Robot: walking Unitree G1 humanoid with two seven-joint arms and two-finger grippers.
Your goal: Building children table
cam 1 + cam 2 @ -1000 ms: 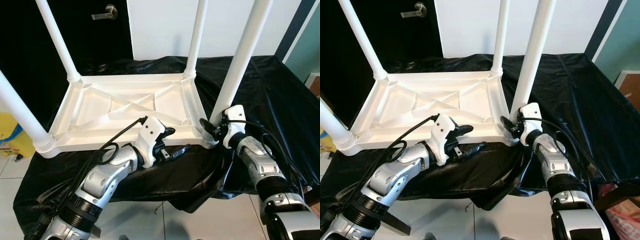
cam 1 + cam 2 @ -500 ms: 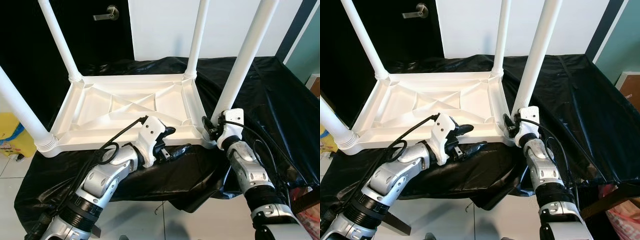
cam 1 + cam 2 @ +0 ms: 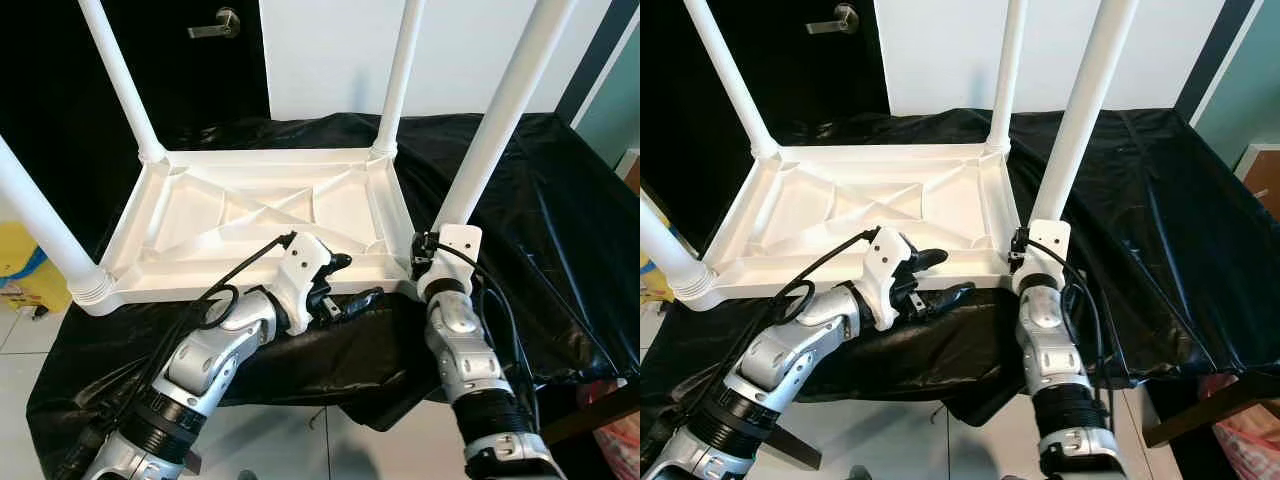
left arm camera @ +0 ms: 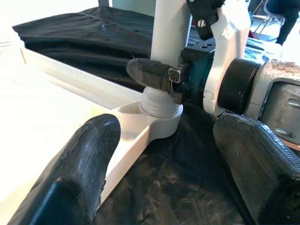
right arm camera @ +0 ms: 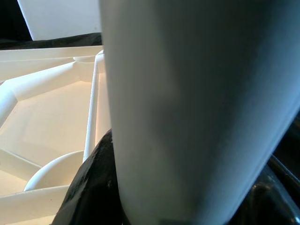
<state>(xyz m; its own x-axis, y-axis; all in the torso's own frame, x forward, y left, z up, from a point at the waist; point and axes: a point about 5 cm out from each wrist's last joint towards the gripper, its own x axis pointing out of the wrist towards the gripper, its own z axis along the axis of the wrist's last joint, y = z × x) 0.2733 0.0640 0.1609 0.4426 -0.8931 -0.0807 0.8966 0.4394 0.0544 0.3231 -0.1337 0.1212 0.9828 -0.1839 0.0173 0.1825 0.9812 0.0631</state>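
Black cloth (image 3: 560,230) covers the table, w/ a dark door (image 3: 190,60) and a white wall (image 3: 330,50) behind. On the cloth lies the white plastic kids' table (image 3: 260,215), upside down, its flat top on the cloth and its four legs pointing up.

Right hand (image 4: 161,77) is at the near right leg (image 3: 490,130), low down by the corner socket. Its fingers sit on both sides of the leg and seem to hold it tight. Left hand (image 3: 345,285) is at the near edge of the kids' table, a bit left of that corner. Its two black fingers (image 4: 79,168) are spread wide, one over the rim and one on the cloth side, holding nothing.

Prob. light stuff, hollow plastic, stiff but smooth, so it could slip in the fingers. Long legs may tip or wobble if pushed up high. Best place to grab a leg looks like low, near the socket, where it is thick. The tray part looks best held by its rim or ribs.
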